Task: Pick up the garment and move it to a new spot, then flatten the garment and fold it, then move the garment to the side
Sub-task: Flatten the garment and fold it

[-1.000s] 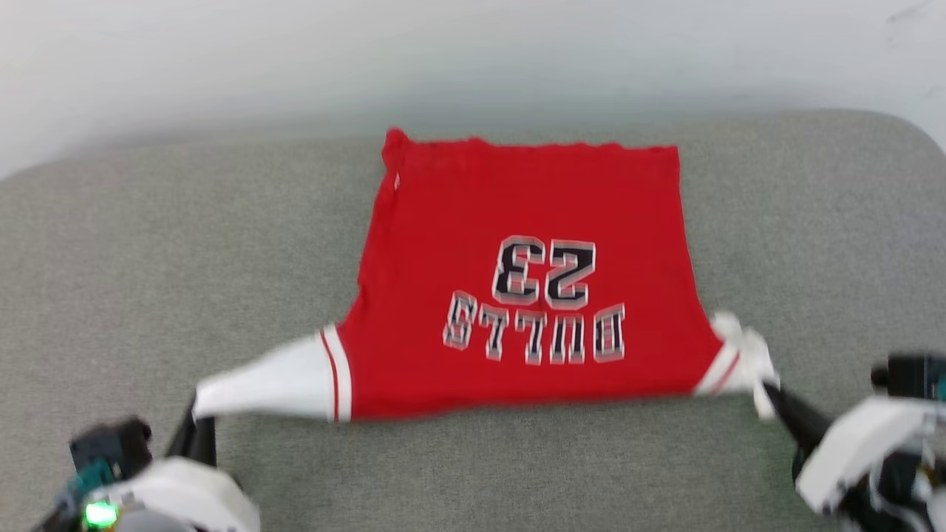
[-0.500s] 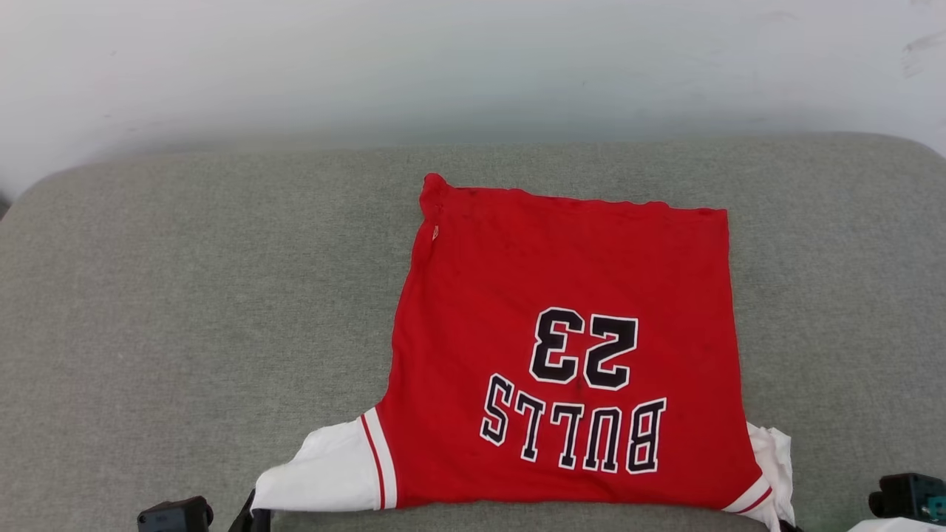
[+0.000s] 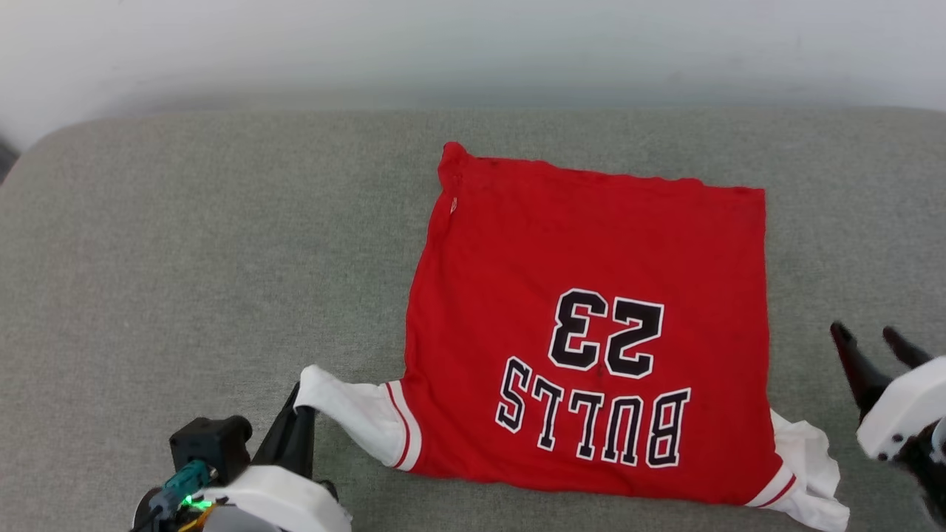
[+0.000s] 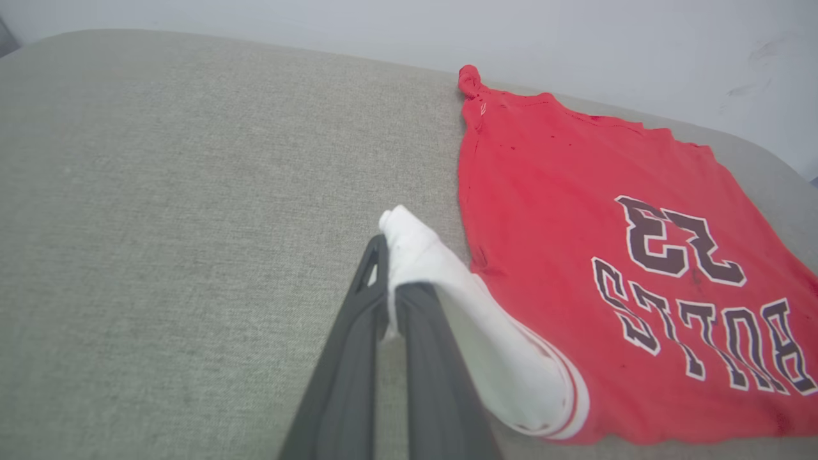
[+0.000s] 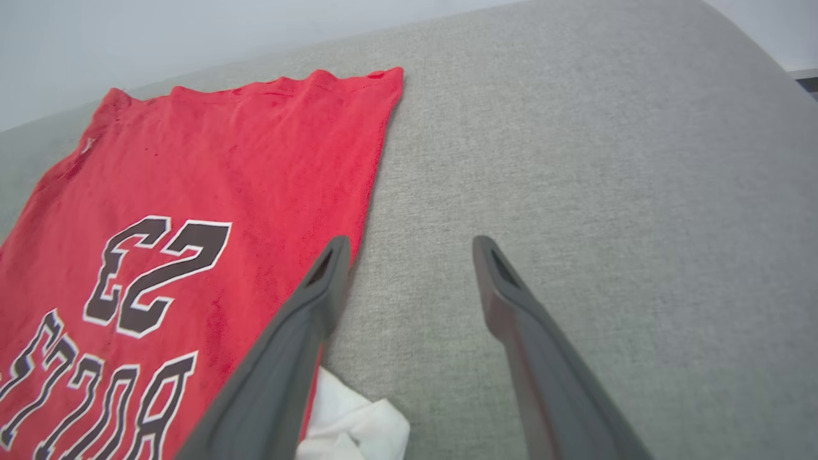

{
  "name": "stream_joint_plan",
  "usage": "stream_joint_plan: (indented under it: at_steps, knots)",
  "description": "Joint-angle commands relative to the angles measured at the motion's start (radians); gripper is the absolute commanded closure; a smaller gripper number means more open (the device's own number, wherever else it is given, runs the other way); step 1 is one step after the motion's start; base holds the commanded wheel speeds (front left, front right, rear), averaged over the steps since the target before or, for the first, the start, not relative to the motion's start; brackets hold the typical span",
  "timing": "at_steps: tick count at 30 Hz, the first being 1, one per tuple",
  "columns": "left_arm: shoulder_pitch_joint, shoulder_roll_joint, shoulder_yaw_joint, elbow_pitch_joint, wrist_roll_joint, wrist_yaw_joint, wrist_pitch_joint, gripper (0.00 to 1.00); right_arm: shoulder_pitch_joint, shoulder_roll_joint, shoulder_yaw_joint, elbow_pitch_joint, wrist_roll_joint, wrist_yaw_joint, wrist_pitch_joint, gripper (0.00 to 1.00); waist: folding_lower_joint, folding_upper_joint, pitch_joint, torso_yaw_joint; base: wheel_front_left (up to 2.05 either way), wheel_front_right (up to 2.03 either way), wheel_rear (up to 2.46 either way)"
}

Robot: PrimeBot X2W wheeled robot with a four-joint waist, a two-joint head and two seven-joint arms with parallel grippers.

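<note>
Grey fabric (image 3: 185,244) is overlaid by the BULLS 23 T-shirt (image 3: 591,244); its white sleeve (image 3: 355,414) is clamped by the left gripper (image 4: 383,275); the right gripper (image 3: 865,332) is spread beside it

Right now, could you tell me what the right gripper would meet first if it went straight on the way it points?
Probably the bare grey cushion, just beside the garment; the open right gripper points past its edge, though depth is unclear.
</note>
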Motion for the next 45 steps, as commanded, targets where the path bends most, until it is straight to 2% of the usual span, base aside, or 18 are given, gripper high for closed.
stream_joint_plan:
  at_steps: [1, 3, 5, 7, 16, 21, 25, 26, 27, 28, 38, 45]
  knots:
    - [-0.05, -0.01, -0.007, -0.015, 0.019, -0.009, -0.011, 1.0, -0.102, -0.03, 0.002, 0.052, 0.001, 0.0, -0.016, 0.0, 0.0, -0.0001, 0.067, 0.026, 0.0, 0.0, 0.0]
    - [-0.096, -0.021, -0.016, -0.029, 0.032, -0.02, -0.016, 1.0, -0.186, -0.07, 0.002, 0.104, -0.01, 0.0, -0.021, 0.0, 0.0, -0.0001, 0.119, 0.048, 0.0, 0.0, 0.0]
    - [-0.119, -0.027, -0.02, -0.032, 0.039, -0.025, -0.02, 1.0, -0.228, -0.071, 0.0, 0.137, 0.008, 0.0, -0.009, 0.0, 0.0, -0.0001, 0.142, 0.059, 0.0, 0.0, 0.0]
    - [-0.161, -0.038, -0.026, -0.033, 0.05, -0.036, -0.03, 1.0, -0.322, -0.102, 0.012, 0.193, 0.006, 0.0, 0.009, 0.0, 0.0, -0.0001, 0.186, 0.079, 0.0, 0.0, 0.0]
    - [-0.292, -0.09, -0.061, -0.02, 0.081, -0.078, -0.066, 1.0, -0.641, -0.178, 0.056, 0.422, 0.025, 0.0, 0.243, 0.0, 0.0, -0.0001, 0.317, 0.156, 0.0, 0.0, 0.0]
    - [-0.313, -0.106, -0.07, -0.005, 0.079, -0.088, -0.083, 1.0, -0.726, -0.183, 0.071, 0.502, 0.012, 0.0, 0.343, 0.0, 0.0, -0.0001, 0.351, 0.179, 0.0, 0.0, 0.0]
    - [-0.318, -0.113, -0.071, 0.012, 0.072, -0.092, -0.089, 1.0, -0.719, -0.143, 0.062, 0.597, 0.012, 0.0, 0.46, 0.0, 0.0, -0.0001, 0.356, 0.183, 0.0, 0.0, 0.0]
    - [-0.318, -0.115, -0.071, 0.016, 0.07, -0.094, -0.091, 1.0, -0.715, -0.135, 0.056, 0.614, 0.01, 0.0, 0.481, 0.06, 0.0, -0.0001, 0.355, 0.183, 0.0, 0.0, 0.0]
    - [-0.318, -0.115, -0.07, 0.019, 0.067, -0.094, -0.091, 1.0, -0.713, -0.126, 0.056, 0.619, 0.008, 0.0, 0.49, 0.87, 0.0, -0.0001, 0.352, 0.182, 0.0, 0.0, 0.0]
    - [-0.317, -0.114, -0.069, 0.023, 0.064, -0.095, -0.091, 1.0, -0.715, -0.12, 0.057, 0.618, 0.007, 0.0, 0.491, 1.0, 0.0, -0.0001, 0.349, 0.18, 0.0, 0.0, 0.0]
    - [-0.254, -0.079, -0.049, 0.072, 0.039, -0.074, -0.066, 1.0, -0.696, -0.201, 0.128, 0.496, -0.034, 0.0, 0.383, 1.0, 0.0, -0.0001, 0.232, 0.114, 0.0, 0.0, 0.0]
    - [-0.166, -0.033, -0.008, 0.106, -0.003, -0.049, -0.049, 1.0, -0.528, -0.248, 0.132, 0.349, 0.002, -0.001, 0.373, 1.0, 0.0, -0.0001, 0.113, 0.036, 0.0, 0.0, 0.0]
